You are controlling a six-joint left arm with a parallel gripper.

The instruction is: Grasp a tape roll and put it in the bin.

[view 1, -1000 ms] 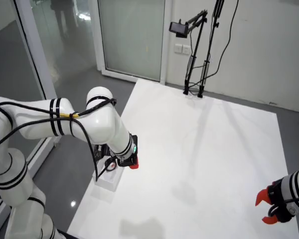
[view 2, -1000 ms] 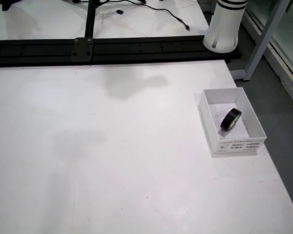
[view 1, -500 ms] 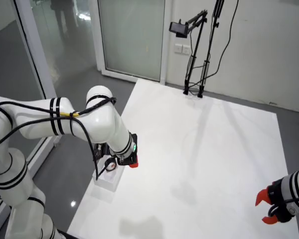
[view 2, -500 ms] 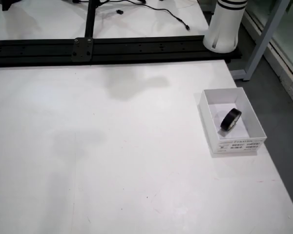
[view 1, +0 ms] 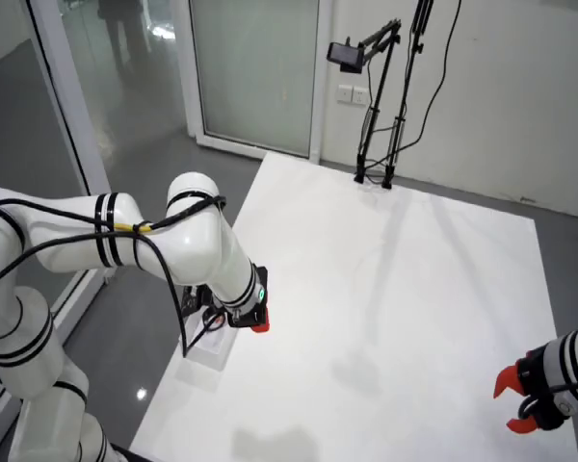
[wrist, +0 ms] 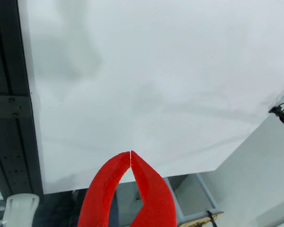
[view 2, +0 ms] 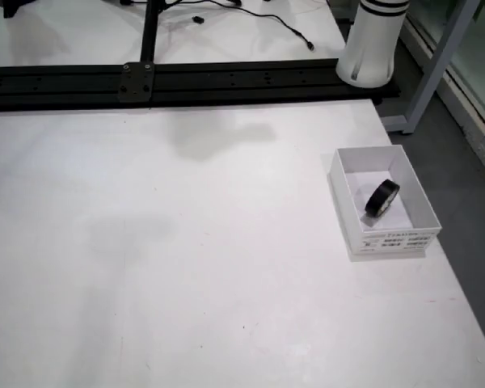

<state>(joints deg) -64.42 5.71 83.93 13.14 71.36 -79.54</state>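
A black tape roll (view 2: 382,198) stands on edge inside the small white bin (view 2: 412,191) at the right side of the table in the view from above. No gripper shows in that view. From the side, the working arm's red gripper (view 1: 258,324) hangs just above and beside the bin (view 1: 210,350) at the table's near-left edge. The view that rides on the gripper shows my two red fingers (wrist: 151,189) with tips touching, so the gripper (wrist: 130,152) is shut with nothing in it, over bare white tabletop. Neither the roll nor the bin appears there.
A black rail (view 2: 145,81) runs along the table's far side in the view from above, beside the white arm base (view 2: 372,40). From the side, a camera stand (view 1: 376,173) stands at the far edge, and a second arm's red gripper (view 1: 515,404) sits at the lower right.
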